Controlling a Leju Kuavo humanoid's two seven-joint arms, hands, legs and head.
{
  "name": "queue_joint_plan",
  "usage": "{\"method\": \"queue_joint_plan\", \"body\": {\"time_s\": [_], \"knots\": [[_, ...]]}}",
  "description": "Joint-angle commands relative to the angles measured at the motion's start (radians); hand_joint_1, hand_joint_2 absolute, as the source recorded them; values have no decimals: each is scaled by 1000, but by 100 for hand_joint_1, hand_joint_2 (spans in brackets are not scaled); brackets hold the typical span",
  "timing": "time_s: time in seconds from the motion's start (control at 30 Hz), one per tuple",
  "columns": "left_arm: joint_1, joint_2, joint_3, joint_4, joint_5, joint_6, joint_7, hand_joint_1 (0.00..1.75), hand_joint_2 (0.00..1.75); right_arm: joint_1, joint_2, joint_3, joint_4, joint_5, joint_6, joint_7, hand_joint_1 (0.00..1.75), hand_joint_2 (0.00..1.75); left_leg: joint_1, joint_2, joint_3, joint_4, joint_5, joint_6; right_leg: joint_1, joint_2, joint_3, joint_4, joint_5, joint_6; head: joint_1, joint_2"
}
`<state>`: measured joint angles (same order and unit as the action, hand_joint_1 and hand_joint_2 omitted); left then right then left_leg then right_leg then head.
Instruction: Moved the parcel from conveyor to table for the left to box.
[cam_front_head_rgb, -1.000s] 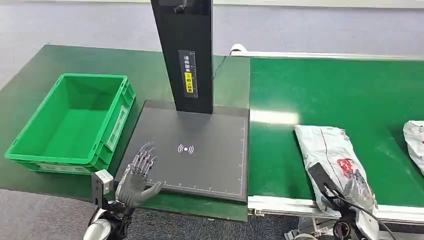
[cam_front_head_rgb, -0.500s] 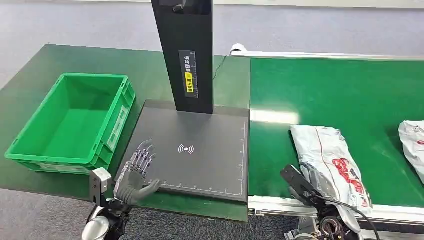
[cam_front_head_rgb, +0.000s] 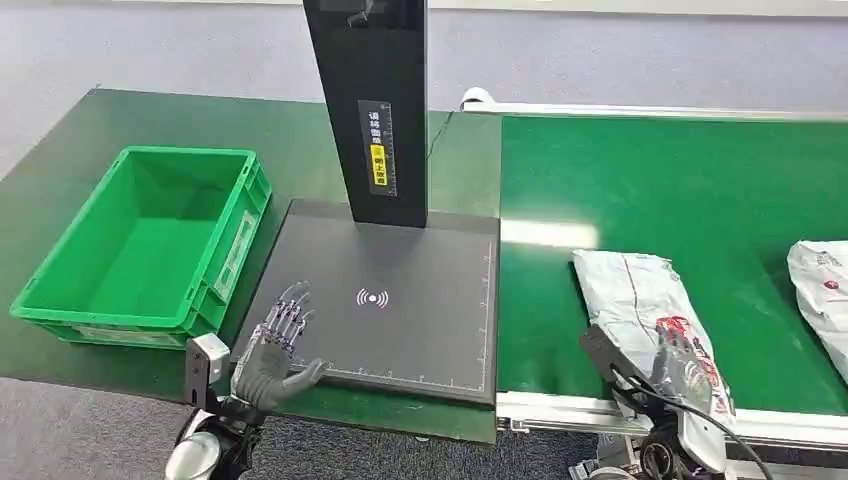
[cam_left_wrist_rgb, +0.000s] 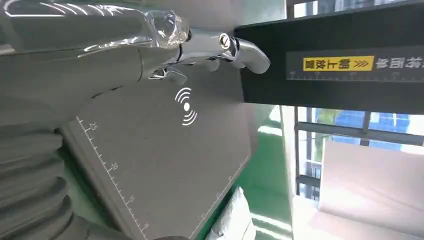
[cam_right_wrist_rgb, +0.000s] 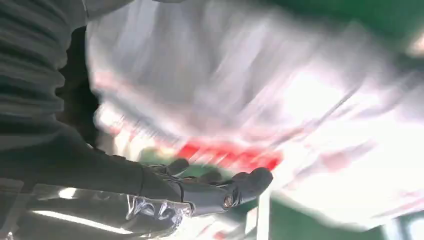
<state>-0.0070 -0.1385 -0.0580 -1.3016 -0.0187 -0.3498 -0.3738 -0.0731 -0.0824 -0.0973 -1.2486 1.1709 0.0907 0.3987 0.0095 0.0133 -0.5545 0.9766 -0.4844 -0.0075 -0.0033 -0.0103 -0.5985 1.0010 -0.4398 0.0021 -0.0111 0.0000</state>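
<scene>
The white parcel (cam_front_head_rgb: 645, 310) is seen lying on the green conveyor (cam_front_head_rgb: 680, 180), nothing yet moved to the table (cam_front_head_rgb: 70, 150), with the right hand (cam_front_head_rgb: 680, 365) over its near end (grasp unclear) and the left hand (cam_front_head_rgb: 275, 350) spread, empty.

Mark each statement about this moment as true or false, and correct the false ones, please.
1. The green crate already holds a parcel. False: it is empty.
2. The left hand is at the near edge of the black scanner plate, holding nothing. True.
3. The right hand is at the near end of the grey parcel on the conveyor. True.
4. The grey parcel lies on the black scanner plate. False: it is on the green conveyor, to the right of the plate.
5. A second parcel shows at the right edge of the conveyor. True.
</scene>
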Motion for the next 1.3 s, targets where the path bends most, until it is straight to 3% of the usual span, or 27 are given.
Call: {"method": "queue_joint_plan", "body": {"time_s": [0.03,0.37,0.63,0.73,0.77,0.83,1.03,1.07,1.1,1.3], "knots": [[8,-6,0,14,-5,-6,18,0,175,-11,53,-128,0,95,11,58,0,175,0,0,1,-1,0,0,0,1,1,0,0,0,0,0],[-12,18,-34,63,-39,-27,14,0,175,-20,52,-96,76,100,74,-53,0,175,0,0,3,-2,0,0,0,1,3,-2,0,0,0,0],[-38,17,-51,105,-66,-31,22,0,175,-5,52,-74,58,79,96,-74,0,175,0,-1,2,-2,0,0,0,0,2,-2,0,0,0,0],[-44,21,-55,116,-71,-35,24,0,175,7,48,-53,37,50,120,-115,0,175,0,-1,2,-2,0,0,0,0,2,-2,0,0,0,0],[-48,26,-58,126,-72,-37,21,0,175,9,40,-22,40,-25,164,-212,0,175,0,-1,2,-2,0,0,0,0,2,-1,0,0,0,0],[-53,32,-61,140,-75,-41,18,0,175,9,29,8,55,-50,170,-244,0,175,0,0,2,-1,0,0,0,1,1,-1,0,0,0,0],[-56,33,-68,144,-86,-43,18,0,175,7,11,40,67,-82,154,-234,0,175,0,-1,2,-1,0,0,0,0,2,-1,0,0,0,0],[-55,34,-69,141,-88,-44,21,0,175,8,8,42,61,-82,152,-228,101,175,0,0,3,-1,0,0,0,1,2,-1,0,0,0,0],[-54,35,-69,140,-88,-45,23,0,175,10,7,45,56,-82,151,-227,175,175,0,0,2,-1,0,0,0,1,2,-1,0,0,0,0],[-49,47,-74,160,-90,-46,23,0,175,18,10,48,43,-85,148,-224,175,175,0,0,2,-2,0,0,0,1,2,-1,0,0,0,0]]}}
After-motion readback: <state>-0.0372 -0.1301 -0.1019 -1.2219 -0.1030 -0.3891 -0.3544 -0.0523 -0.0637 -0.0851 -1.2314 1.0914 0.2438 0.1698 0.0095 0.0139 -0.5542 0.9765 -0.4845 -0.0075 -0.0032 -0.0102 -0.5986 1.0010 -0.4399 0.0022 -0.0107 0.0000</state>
